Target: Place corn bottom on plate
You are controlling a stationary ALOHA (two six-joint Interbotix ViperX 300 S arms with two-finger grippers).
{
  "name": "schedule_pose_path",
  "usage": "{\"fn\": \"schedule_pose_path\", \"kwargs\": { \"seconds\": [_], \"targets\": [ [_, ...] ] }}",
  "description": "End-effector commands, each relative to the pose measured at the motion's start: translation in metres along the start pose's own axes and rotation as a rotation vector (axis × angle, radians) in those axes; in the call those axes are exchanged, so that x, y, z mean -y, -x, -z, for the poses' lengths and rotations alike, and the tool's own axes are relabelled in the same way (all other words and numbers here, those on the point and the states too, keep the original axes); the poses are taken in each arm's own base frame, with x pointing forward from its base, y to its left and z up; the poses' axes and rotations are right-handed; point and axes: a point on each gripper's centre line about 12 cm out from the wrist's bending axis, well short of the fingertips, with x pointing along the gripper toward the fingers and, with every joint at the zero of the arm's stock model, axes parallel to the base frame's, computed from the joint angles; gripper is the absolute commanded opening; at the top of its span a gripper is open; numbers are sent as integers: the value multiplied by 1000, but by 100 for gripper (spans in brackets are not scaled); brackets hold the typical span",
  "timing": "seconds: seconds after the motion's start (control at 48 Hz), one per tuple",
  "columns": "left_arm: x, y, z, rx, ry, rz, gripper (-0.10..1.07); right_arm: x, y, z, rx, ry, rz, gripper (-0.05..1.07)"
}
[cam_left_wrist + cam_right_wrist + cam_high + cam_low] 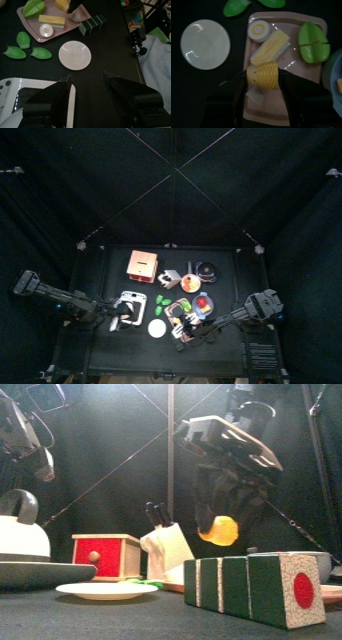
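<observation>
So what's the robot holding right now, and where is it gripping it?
The right gripper holds a yellow corn piece, jaws pressed on its two ends, above the pink tray. The left gripper is open and holds nothing.

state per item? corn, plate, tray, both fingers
corn piece: held in right fingers, lifted above the tray
white plate: bare, beside the tray
pink tray: still holds egg half, pale block, green piece
left fingers: open, holding nothing

Lab test pen: black curtains, small black table, toy kitchen props.
</observation>
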Motion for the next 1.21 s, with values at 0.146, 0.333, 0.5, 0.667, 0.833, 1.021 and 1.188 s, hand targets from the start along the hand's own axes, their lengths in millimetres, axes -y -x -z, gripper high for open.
{"fn": "schedule_pose_path", "kwargs": {
  "seconds": [0.146, 0.333, 0.5, 0.667, 0.833, 1.021, 1.188],
  "targets": [
    [0, 1, -6, 23, 2, 2, 88, 11, 7, -2, 43, -48, -20, 70],
    [0, 1, -6, 24, 3, 0, 88, 12, -2, 1, 34, -58, 3, 70],
    [-1, 1, -5, 21, 3, -2, 88, 11, -13, 6, 26, -51, 28, 70],
    [-1, 1, -5, 21, 1, -2, 88, 8, -21, 9, 18, -40, 28, 70],
    [-1, 1, -4, 20, 5, -3, 88, 10, -25, 13, 12, -26, 40, 74],
    [-2, 1, -5, 20, 4, -5, 88, 11, -25, 14, 6, -25, 49, 97],
    [-2, 1, -5, 20, 3, -5, 88, 9, -23, 14, -2, -24, 43, 105]
  ]
}}
